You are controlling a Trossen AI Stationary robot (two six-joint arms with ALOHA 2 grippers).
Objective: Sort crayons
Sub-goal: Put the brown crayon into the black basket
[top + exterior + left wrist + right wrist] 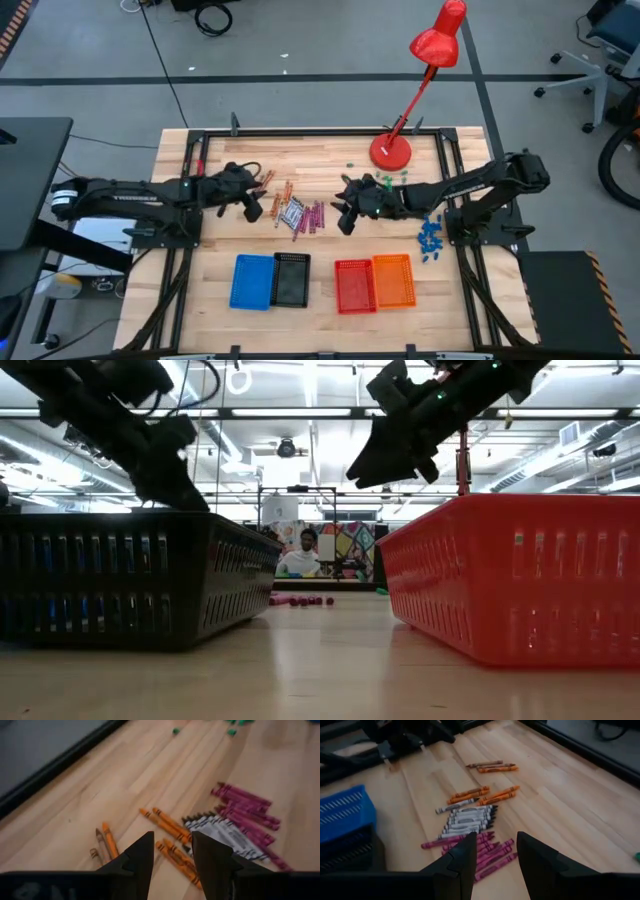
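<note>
The crayons [296, 213] lie flat in a loose heap at the table's middle: orange ones [169, 826], grey-white ones [222, 834] and magenta ones [246, 811]. A few more orange and brown ones [492, 767] lie apart, nearer the left arm. My left gripper [172, 851] hovers open just left of the heap, tilted down toward the orange crayons, with nothing between its fingers. My right gripper [495, 851] hovers open just right of the heap, over the magenta crayons [485, 851], also touching nothing.
Four baskets stand in a row near the front edge: blue [253, 281], black [291, 279], red [353, 286], orange [393, 280]. A red desk lamp's base [390, 152] stands at the far side. Green bits [385, 180] and blue chunks [430, 240] lie at the right. A person [300, 556] sits beyond the table.
</note>
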